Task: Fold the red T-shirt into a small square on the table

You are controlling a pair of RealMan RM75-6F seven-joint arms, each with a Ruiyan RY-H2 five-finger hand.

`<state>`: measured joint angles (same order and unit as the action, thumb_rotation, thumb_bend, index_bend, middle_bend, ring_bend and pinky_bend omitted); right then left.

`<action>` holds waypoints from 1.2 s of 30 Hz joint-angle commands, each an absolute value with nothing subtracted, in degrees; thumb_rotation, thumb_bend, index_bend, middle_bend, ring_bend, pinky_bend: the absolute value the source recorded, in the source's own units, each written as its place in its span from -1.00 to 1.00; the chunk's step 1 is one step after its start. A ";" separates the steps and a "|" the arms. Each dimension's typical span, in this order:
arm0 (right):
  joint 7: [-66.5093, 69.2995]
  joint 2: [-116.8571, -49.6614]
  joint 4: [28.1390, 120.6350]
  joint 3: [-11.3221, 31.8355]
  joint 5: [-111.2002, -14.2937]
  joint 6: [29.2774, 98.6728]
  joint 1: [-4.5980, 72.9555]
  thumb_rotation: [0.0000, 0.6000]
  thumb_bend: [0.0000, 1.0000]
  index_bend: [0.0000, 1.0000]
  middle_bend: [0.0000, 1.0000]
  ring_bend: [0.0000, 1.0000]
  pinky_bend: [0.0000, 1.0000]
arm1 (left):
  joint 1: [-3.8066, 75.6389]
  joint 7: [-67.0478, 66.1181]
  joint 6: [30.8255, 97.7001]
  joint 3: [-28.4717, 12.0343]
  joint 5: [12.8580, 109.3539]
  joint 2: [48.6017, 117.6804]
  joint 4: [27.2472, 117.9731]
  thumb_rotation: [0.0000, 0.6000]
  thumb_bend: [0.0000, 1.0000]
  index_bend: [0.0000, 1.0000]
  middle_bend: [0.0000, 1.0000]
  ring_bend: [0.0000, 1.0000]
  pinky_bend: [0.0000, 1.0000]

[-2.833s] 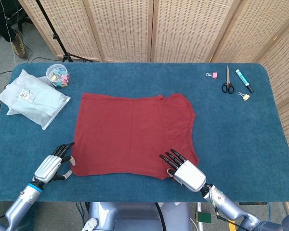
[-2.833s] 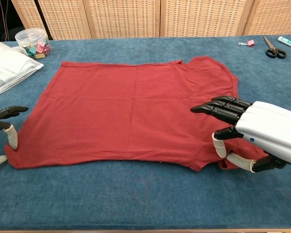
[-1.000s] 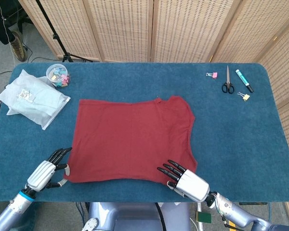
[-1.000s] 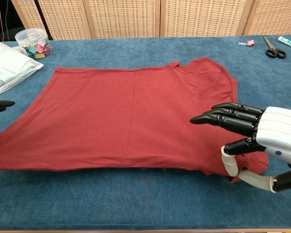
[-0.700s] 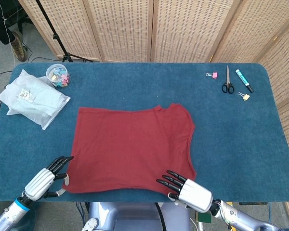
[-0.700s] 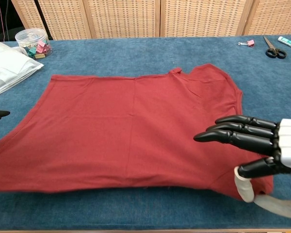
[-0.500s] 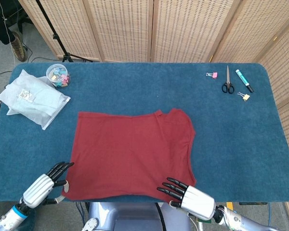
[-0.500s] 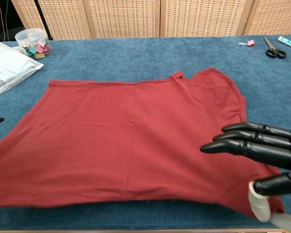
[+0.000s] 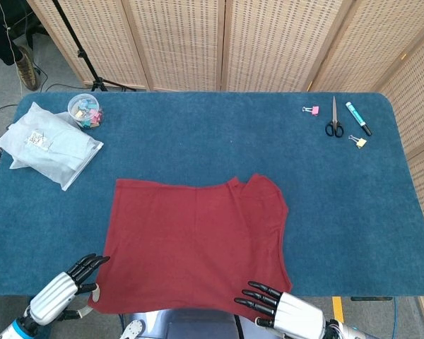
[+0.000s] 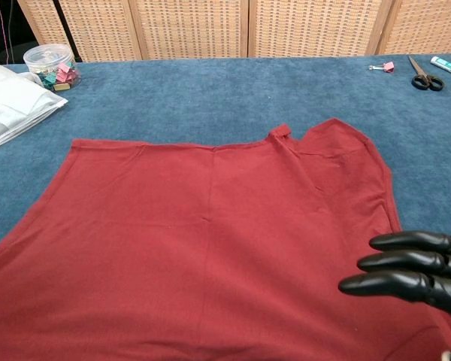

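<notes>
The red T-shirt [image 9: 194, 240] lies flat on the blue table [image 9: 353, 212], its near hem drawn over the table's front edge. My left hand [image 9: 56, 296] holds the hem's left corner above the table edge. At the right corner my right hand [image 9: 286, 311] grips the hem, its dark fingers [image 10: 413, 274] lying on top of the cloth. In the chest view the T-shirt [image 10: 203, 241] fills the foreground, collar and sleeve toward the far right. The thumbs under the cloth are partly visible.
A white plastic bag [image 9: 46, 141] and a tub of coloured clips [image 9: 85, 109] sit at the far left. Scissors [image 9: 333, 120], a marker [image 9: 358, 118] and small binder clips [image 9: 311, 109] lie at the far right corner. Wicker screens stand behind the table.
Both hands have pulled back toward me, dragging the T-shirt along. Its far edge has slid nearer and its near hem has passed the table's front edge.
</notes>
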<state>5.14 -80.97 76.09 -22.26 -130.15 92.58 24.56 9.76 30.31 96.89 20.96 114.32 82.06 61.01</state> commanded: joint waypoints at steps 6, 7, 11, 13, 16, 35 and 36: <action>5.58 -80.50 75.51 -23.26 -131.84 94.61 23.09 1.00 0.09 0.33 -0.89 -1.00 -1.00 | 8.56 30.09 98.40 22.05 115.69 81.97 60.76 1.00 0.33 0.49 -1.00 -1.00 -1.00; 5.62 -80.47 75.37 -23.34 -131.98 94.88 22.89 1.00 0.09 0.33 -0.89 -1.00 -1.00 | 8.44 29.96 98.55 22.14 115.87 81.98 60.72 1.00 0.33 0.49 -1.00 -1.00 -1.00; 5.99 -80.29 74.94 -23.76 -132.38 95.87 21.98 1.00 0.09 0.33 -0.89 -1.00 -1.00 | 8.03 29.82 99.05 22.65 116.57 81.92 60.67 1.00 0.33 0.49 -1.00 -1.00 -1.00; 5.90 -80.21 74.70 -23.83 -132.57 96.34 21.55 1.00 0.10 0.33 -0.89 -1.00 -1.00 | 7.85 29.63 99.20 22.82 116.83 81.91 60.59 1.00 0.33 0.49 -1.00 -1.00 -1.00; 5.80 -80.12 74.40 -23.91 -132.82 96.94 21.00 1.00 0.11 0.33 -0.89 -1.00 -1.00 | 7.70 29.49 99.28 23.04 117.15 81.93 60.52 1.00 0.33 0.49 -1.00 -1.00 -1.00; 10.45 -79.45 75.88 -21.04 -129.28 95.37 21.93 1.00 0.12 0.34 -0.89 -1.00 -1.00 | 9.42 28.30 98.10 19.99 115.58 81.59 63.15 1.00 0.33 0.50 -1.00 -1.00 -1.00; 10.96 -79.22 76.49 -20.51 -128.72 95.14 22.34 1.00 0.12 0.34 -0.89 -1.00 -1.00 | 9.75 27.58 97.88 19.34 115.22 81.46 63.78 1.00 0.33 0.50 -1.00 -1.00 -1.00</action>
